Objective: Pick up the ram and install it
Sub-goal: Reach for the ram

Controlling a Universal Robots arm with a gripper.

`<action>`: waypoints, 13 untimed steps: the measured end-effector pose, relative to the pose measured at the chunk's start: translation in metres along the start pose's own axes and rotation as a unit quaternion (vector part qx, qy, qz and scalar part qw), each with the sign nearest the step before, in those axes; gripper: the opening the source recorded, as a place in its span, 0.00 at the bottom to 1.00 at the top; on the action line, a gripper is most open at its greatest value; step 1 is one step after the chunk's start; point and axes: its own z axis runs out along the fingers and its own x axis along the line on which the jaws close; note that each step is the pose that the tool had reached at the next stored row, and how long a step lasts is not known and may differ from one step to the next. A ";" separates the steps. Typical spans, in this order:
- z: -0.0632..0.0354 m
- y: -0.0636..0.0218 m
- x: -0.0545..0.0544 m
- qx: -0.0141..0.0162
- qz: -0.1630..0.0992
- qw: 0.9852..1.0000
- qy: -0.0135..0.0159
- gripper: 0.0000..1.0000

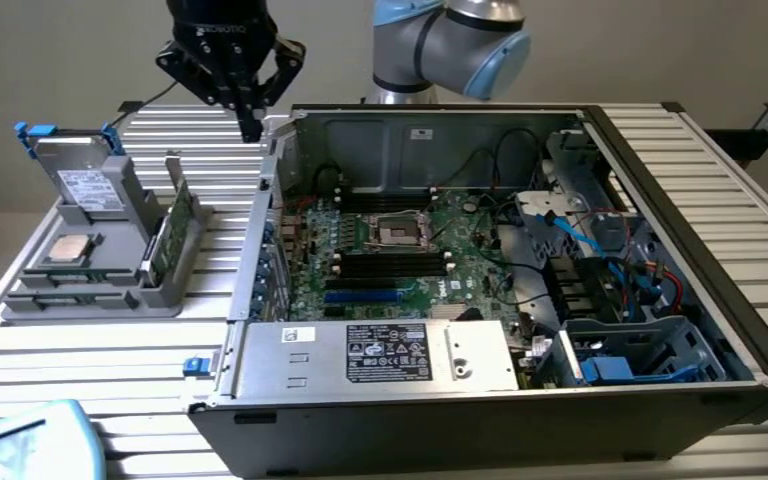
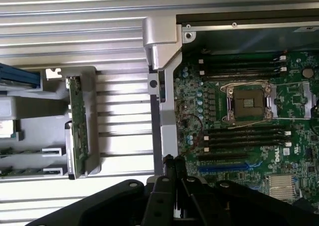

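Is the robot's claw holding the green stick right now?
No, the ram stands on edge in the grey holder, apart from the gripper, which hangs by the computer case's corner.

- Your end effector (image 1: 248, 120), fingers pressed together, hangs above the open case's side wall (image 1: 259, 240), which stands between the grey holder (image 1: 157, 290) and the motherboard (image 1: 398, 280).
- The ram (image 1: 179, 225) stands on edge in that holder, open from above. The drive (image 1: 91, 185) rises near it, on the exterior view's left.
- Only a narrow strip of tabletop (image 1: 104, 350) separates holder and wall.
- The memory slots (image 1: 387, 263) lie uncovered. Cables (image 1: 504, 165) loop nearby.
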 end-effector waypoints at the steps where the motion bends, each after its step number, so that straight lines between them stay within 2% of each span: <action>1: -0.0001 -0.0003 0.005 0.000 0.000 1.000 0.000 0.10; 13: -0.0009 -0.0041 0.059 0.000 0.000 1.000 0.000 0.10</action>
